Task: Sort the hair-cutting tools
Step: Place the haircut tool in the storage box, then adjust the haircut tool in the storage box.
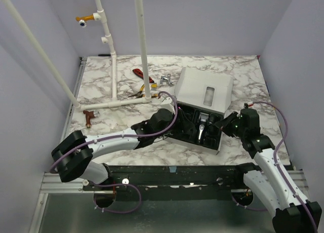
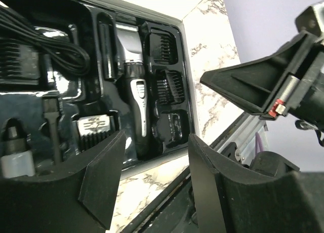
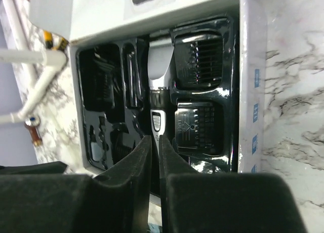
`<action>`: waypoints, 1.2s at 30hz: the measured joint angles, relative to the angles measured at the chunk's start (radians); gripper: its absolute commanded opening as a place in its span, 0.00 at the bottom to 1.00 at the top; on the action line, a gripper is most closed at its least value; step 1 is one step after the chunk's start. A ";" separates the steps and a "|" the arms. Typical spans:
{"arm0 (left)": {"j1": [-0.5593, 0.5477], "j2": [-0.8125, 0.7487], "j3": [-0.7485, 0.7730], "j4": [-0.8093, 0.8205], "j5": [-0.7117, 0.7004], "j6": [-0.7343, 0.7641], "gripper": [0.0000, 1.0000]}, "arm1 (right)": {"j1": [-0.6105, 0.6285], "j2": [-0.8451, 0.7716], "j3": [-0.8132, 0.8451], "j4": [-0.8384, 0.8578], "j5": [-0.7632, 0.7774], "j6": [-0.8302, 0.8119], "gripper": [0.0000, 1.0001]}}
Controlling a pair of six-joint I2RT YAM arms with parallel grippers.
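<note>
A white box (image 1: 218, 143) sits on the marble bench (image 1: 101, 86) a little toward 3 o'clock of the bench's middle, its lid (image 1: 202, 88) folded back toward 12 o'clock. Inside is a glossy black tray (image 3: 230, 91) with moulded pockets.

The slim clipper (image 1: 202, 127) lies in the tray's central slot, silver blade end toward the lid. In the right wrist view, 2 black comb guards (image 3: 198, 58) fill the pockets beside the clipper toward the box's white wall. The left wrist view shows 3 such pockets in a column at the clipper's 3 o'clock. A coiled black cord (image 2: 50, 45) lies in the tray at 10 o'clock of that view.

The left tool (image 1: 186, 121) hangs at the box's 9 o'clock side. Its fingers are spread apart with nothing between them, framing the clipper's lower end in the left wrist view (image 2: 156, 147).

The right tool (image 1: 226, 125) is at the box's 3 o'clock side. In its own camera (image 3: 155, 142) its fingers are pressed almost together, leaving a thin slit in which nothing can be made out.

Toward 11 o'clock of the box stand white pipes (image 1: 114, 66), with a red-handled tool (image 1: 139, 73) and a yellow-handled tool (image 1: 137, 92) by their foot. A reddish-brown T-shaped piece (image 1: 89, 116) lies near the bench's 9 o'clock edge.
</note>
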 measured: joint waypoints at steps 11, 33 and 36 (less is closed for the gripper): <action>0.000 -0.253 -0.208 -0.025 -0.132 0.045 0.53 | 0.000 0.120 -0.085 0.069 -0.108 -0.032 0.08; 0.019 -0.376 -0.322 -0.026 -0.190 0.072 0.54 | 0.000 0.080 -0.077 0.144 -0.076 -0.020 0.08; 0.050 -0.391 -0.323 -0.027 -0.191 0.078 0.54 | 0.000 0.163 -0.072 0.146 -0.071 -0.016 0.08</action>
